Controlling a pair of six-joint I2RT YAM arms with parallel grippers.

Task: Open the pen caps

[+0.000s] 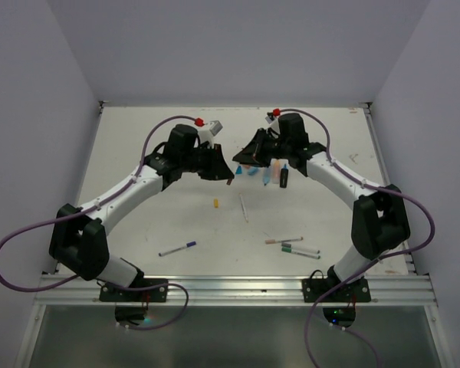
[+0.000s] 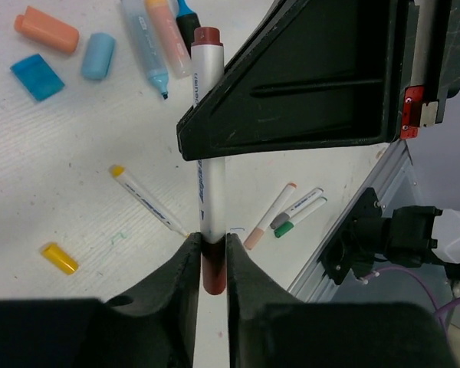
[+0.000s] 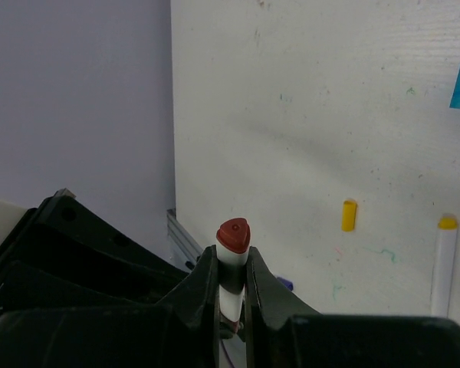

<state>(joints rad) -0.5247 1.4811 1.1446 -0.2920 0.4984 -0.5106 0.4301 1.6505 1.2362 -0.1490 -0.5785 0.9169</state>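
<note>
The left gripper (image 2: pixel 213 247) was slightly open around the dark red cap (image 2: pixel 213 277). The white barrel (image 2: pixel 208 84) ran straight away from its fingers and was pinched crosswise by the right gripper (image 3: pixel 231 268), both held above the table (image 1: pixel 176 222).

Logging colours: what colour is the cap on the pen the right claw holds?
Dark red plastic cap; left wrist view.

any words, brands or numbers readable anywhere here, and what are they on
Nothing can be read with certainty.
held white pen: dark print near its red end and blue print lower on the barrel, both too blurred to read.
yellow-tipped pen lying on the table: blue print along the barrel, too small.
grey-capped pen and green-capped pen: dark print, too small.
Top and right wrist views: no legible text.
</note>
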